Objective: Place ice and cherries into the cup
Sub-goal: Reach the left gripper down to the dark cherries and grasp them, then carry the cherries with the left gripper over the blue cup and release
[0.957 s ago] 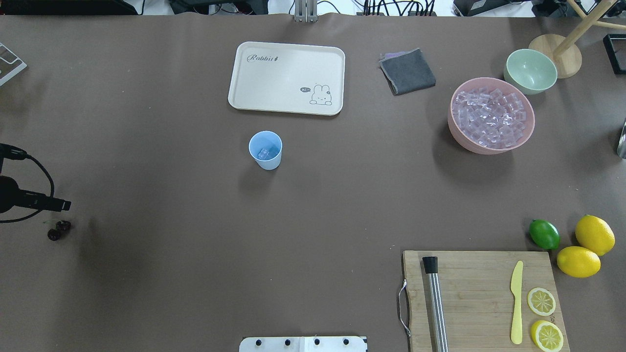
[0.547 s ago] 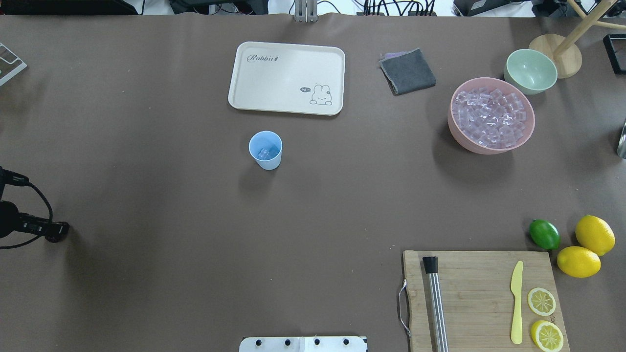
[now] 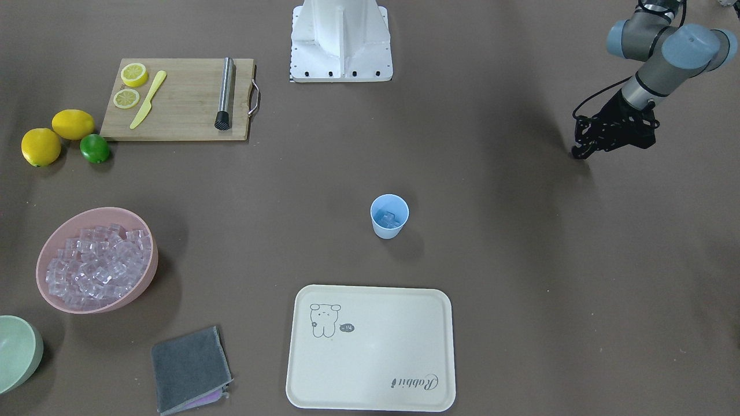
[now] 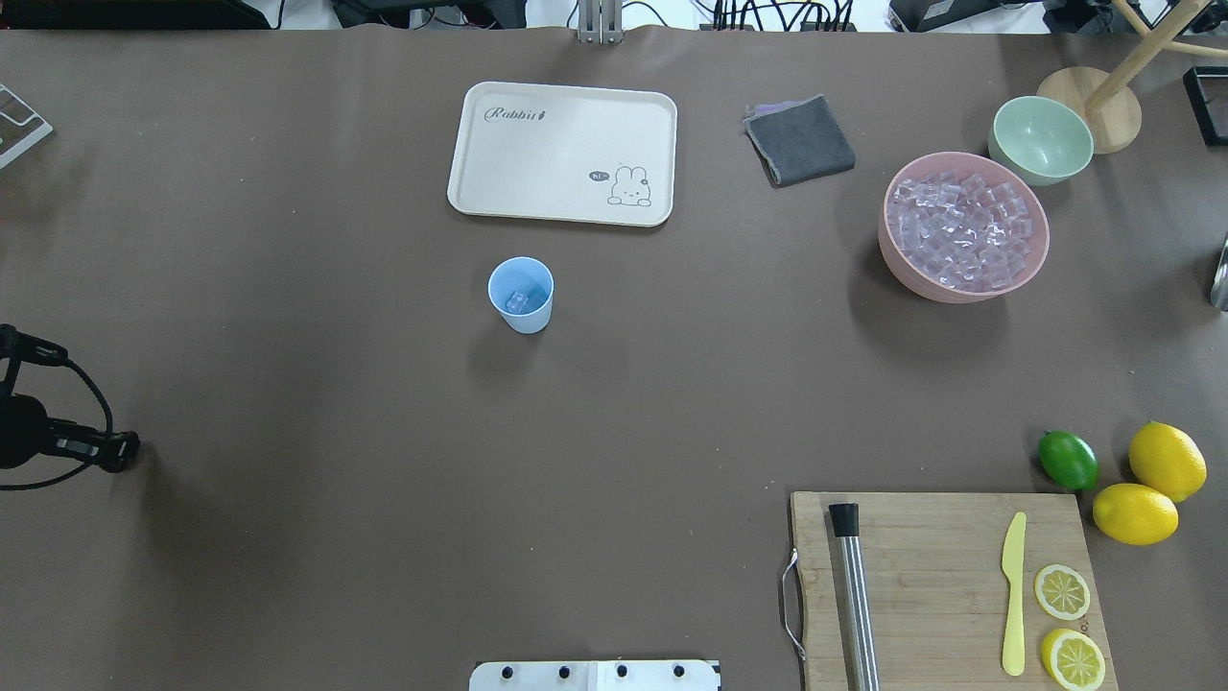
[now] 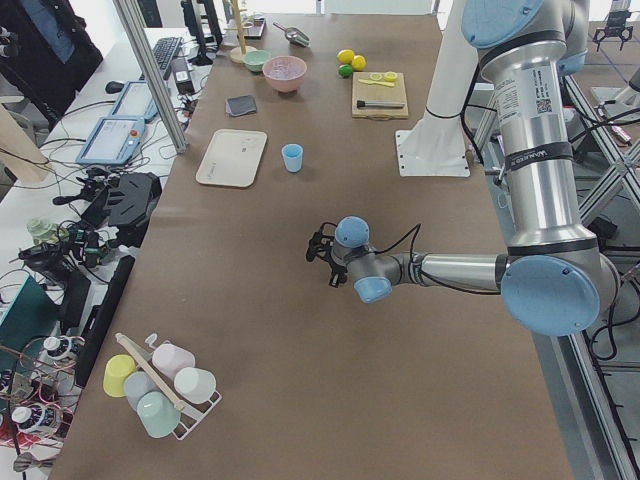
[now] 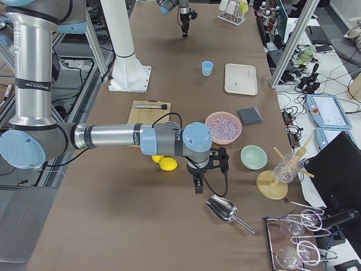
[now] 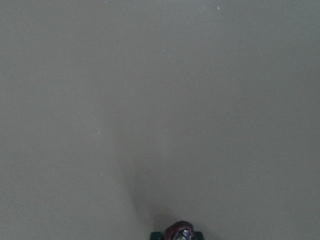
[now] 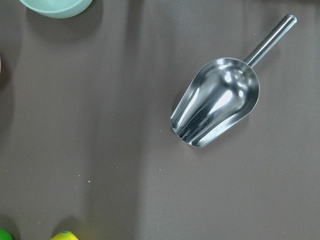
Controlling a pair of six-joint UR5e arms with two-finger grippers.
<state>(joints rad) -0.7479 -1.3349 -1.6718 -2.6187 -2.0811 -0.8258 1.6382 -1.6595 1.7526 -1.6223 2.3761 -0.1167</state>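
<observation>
Nearest the robot's base, on its right, a wooden cutting board [image 4: 921, 566] carries a steel muddler [image 4: 854, 595], a yellow knife [image 4: 1013, 595] and two lemon slices [image 4: 1062, 592]. A lime [image 4: 1068, 460] and two whole lemons [image 4: 1167, 461] sit just past its corner. Off at the table's left edge the left gripper [image 4: 120, 451] is down close to the brown tabletop, jaws clenched on the cherries [image 7: 180, 232], a dark red blob between the tips in the wrist view. Mid-table the blue cup [image 4: 521, 295] stands upright with a few ice cubes [image 4: 519, 300] in its bottom, well apart from the cherries. At the right end the right gripper [image 6: 197, 185] hangs over a steel scoop [image 8: 217, 107]; I cannot tell how its jaws stand. Farther out, the pink bowl [image 4: 899, 264] is heaped with more ice, then come a cream tray [image 4: 561, 154], a folded grey cloth [image 4: 799, 140] and a green bowl [image 4: 1041, 139].
</observation>
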